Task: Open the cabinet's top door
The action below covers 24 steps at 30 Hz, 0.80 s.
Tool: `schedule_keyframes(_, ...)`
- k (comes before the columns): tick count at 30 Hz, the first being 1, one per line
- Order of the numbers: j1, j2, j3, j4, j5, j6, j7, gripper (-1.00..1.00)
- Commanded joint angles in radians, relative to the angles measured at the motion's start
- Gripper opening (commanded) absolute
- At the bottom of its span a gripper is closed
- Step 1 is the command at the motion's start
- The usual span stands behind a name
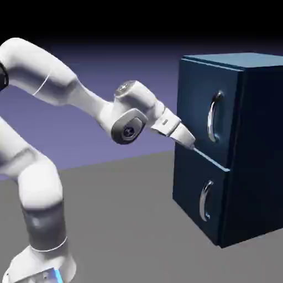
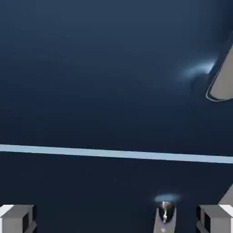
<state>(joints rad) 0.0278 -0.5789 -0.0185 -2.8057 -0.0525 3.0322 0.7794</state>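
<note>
In the hand view, nearest the camera, the parallel-jaw gripper [image 2: 116, 219] has its two grey fingertips [image 2: 18, 219] wide open at the left and right edges, gripping nothing. Beyond them, the flat navy top door [image 2: 100, 77] fills most of the view above a pale horizontal strip [image 2: 118, 154]; part of a curved silver lower handle [image 2: 164, 219] shows between the fingertips, farther off

In the exterior view, the white Franka Panda arm [image 1: 50, 72] reaches from the left to the navy two-door cabinet [image 1: 257, 127] on the right. The top door, shut, is above the lower door [image 1: 190, 182]. The gripper is left of the curved silver upper handle [image 1: 211, 117], apart from it; whether it touches the door front, I cannot tell
</note>
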Motion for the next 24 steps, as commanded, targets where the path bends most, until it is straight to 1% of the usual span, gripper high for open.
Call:
schedule_keyframes(1,0.013,-0.007,-0.015,0.004,-0.044,-0.004,0.032,0.00)
schedule_keyframes(24,0.314,-0.177,-0.367,0.086,-1.044,-0.096,0.764,0.00)
